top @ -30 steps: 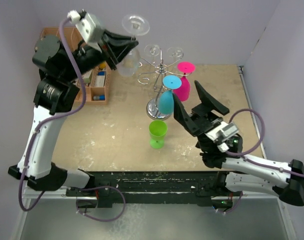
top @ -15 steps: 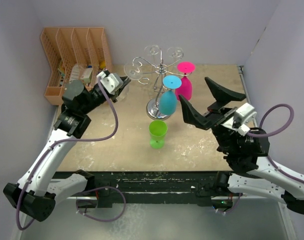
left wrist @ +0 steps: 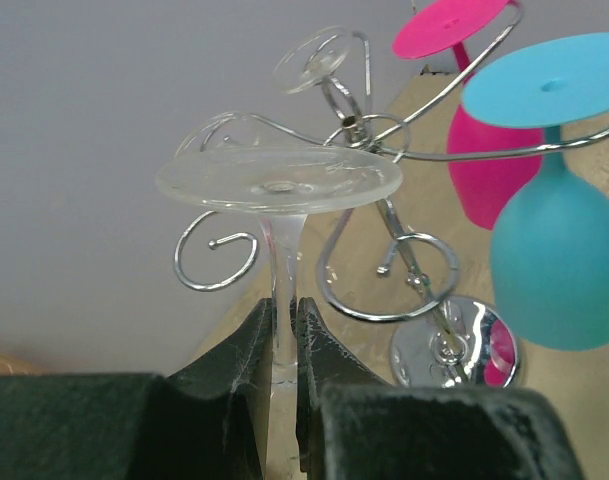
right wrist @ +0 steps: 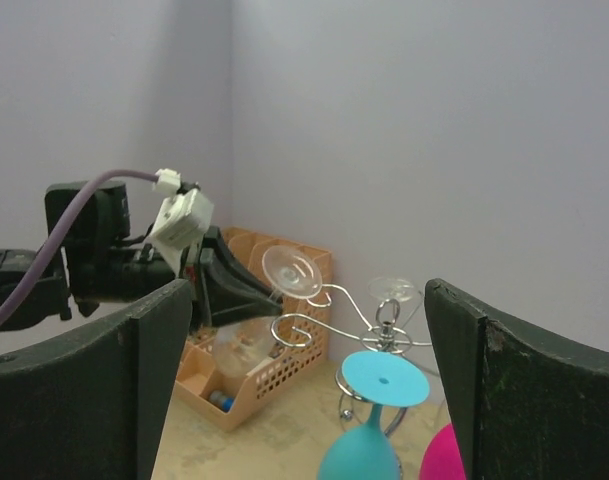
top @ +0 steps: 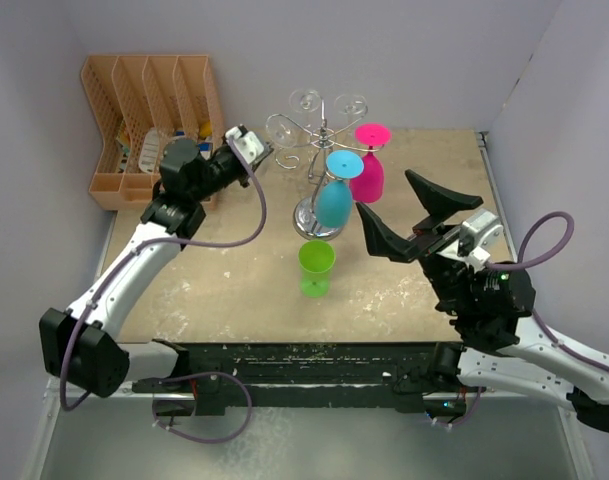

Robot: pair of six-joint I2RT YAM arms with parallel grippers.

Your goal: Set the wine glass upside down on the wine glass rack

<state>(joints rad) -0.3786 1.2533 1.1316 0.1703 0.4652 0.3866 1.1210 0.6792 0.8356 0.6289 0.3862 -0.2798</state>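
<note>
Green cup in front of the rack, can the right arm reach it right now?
Probably yes. The right gripper has open, empty jaws, and the green cup stands clear in front of the wine glass rack, nothing between cup and gripper.

The bowl of the wine glass [left wrist: 279, 180] was hidden behind my left gripper [left wrist: 284, 325]. The blue glass [left wrist: 559, 260] was cropped at right. I couldn't make out what sat in the organiser [top: 112, 183], maybe bottles.

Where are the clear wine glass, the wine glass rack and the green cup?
clear wine glass [left wrist: 279, 180], left wrist view, its foot.
wine glass rack [left wrist: 464, 340], left wrist view, round base.
green cup [top: 316, 262], top external view, its bowl.
</note>
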